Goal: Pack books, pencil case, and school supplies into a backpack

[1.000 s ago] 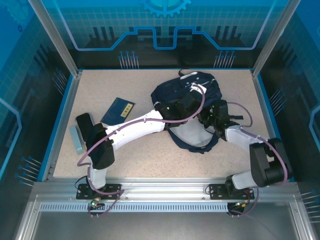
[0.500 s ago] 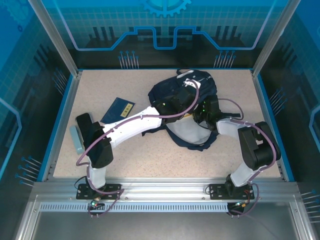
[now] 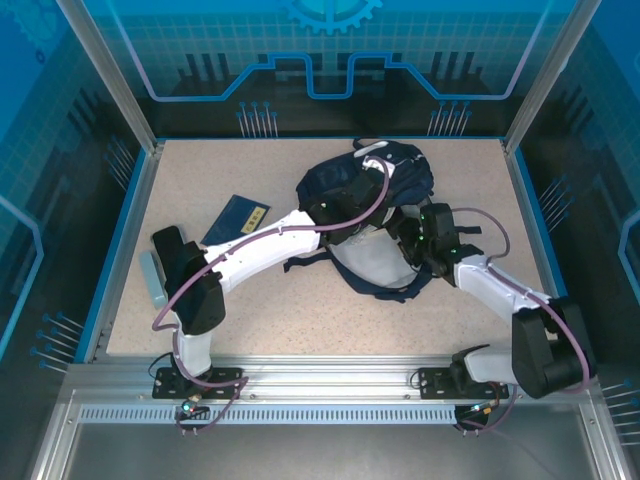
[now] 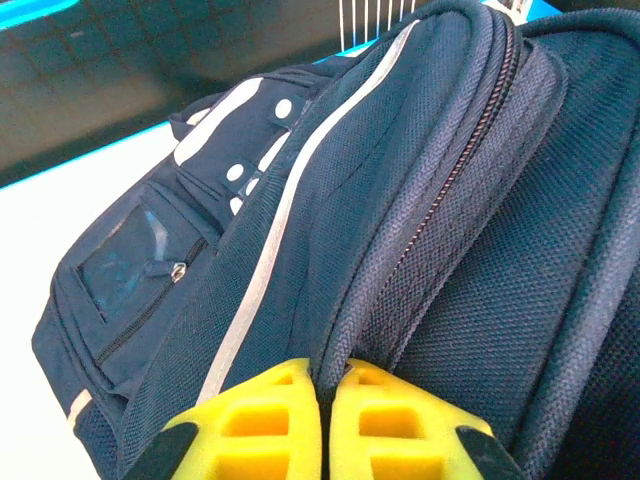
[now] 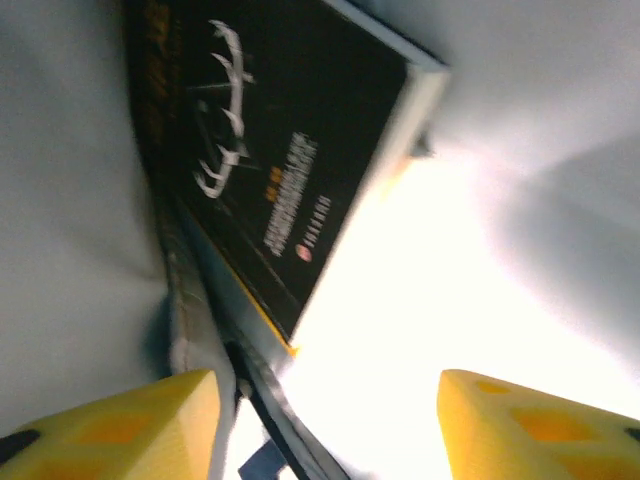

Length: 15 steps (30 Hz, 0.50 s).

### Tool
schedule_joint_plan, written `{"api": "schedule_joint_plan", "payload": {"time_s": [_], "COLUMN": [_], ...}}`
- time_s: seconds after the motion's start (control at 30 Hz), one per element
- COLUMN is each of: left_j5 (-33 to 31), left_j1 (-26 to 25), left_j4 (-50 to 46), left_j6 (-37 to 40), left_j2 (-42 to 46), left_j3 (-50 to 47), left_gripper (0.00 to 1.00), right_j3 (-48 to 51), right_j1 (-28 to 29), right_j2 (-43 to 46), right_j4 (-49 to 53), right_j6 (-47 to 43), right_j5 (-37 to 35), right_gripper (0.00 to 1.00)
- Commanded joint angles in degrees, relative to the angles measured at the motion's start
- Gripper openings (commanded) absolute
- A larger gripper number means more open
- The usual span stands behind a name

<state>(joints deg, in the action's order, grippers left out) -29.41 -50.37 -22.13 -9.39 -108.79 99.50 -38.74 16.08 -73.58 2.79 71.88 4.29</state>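
Navy cloth is what the left claw (image 4: 325, 400) pinches. Its yellow fingers (image 4: 265, 425) are pressed together on the backpack (image 4: 400, 200) right by the zip, and I think this holds the bag's mouth up. The bag lies in the middle of the table (image 3: 480, 180), toward the back.

The right claw (image 5: 325, 410) is inside the bag. Its fingers are wide apart, with nothing between them. Just past it, the black book (image 5: 280, 150) rests against the pale lining. So I think this book is in, and the step is letting go.

Next, the right arm needs to back straight out of the mouth. It must not snag the cloth edge or drag the book.

The blue book (image 3: 237, 220) lies flat on the left, well apart from the bag, with bare table around it. The left arm stretches close beside it, so a reach there looks tight.
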Motion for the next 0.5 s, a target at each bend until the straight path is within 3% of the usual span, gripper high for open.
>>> {"api": "schedule_joint_plan", "payload": {"time_s": [0.0, 0.1, 0.23, 0.3, 0.37, 0.47], "left_j5": [-0.6, -0.2, 3.0, 7.2, 13.0, 17.7], "left_j1": [2.4, 3.5, 5.5, 6.8, 8.8, 11.9], "left_j4": [3.1, 2.4, 2.7, 2.9, 4.6, 8.3], "left_j6": [-1.4, 0.2, -0.1, -1.8, -6.1, -11.6], "left_j2": [2.2, 1.7, 3.2, 4.7, 7.2, 10.9], "left_j3": [-1.0, -2.4, -5.7, -7.5, -10.3, -15.3], "left_gripper": [0.05, 0.07, 0.15, 0.32, 0.62, 0.86], "right_j3": [1.5, 1.4, 0.7, -0.4, -2.0, -4.0], "right_j1": [-0.3, -0.7, -2.5, -3.3, -3.6, -3.7], "right_j2": [6.4, 12.7, 19.3, 20.9, 21.2, 20.8], "right_j4": [11.3, 19.7, 27.6, 29.9, 31.3, 31.5], "right_j6": [-4.6, -7.7, -11.7, -13.5, -15.8, -18.6], "right_j5": [-4.3, -9.1, -13.3, -14.0, -13.6, -12.5], "right_gripper": [0.46, 0.37, 0.40, 0.43, 0.50, 0.66]}}
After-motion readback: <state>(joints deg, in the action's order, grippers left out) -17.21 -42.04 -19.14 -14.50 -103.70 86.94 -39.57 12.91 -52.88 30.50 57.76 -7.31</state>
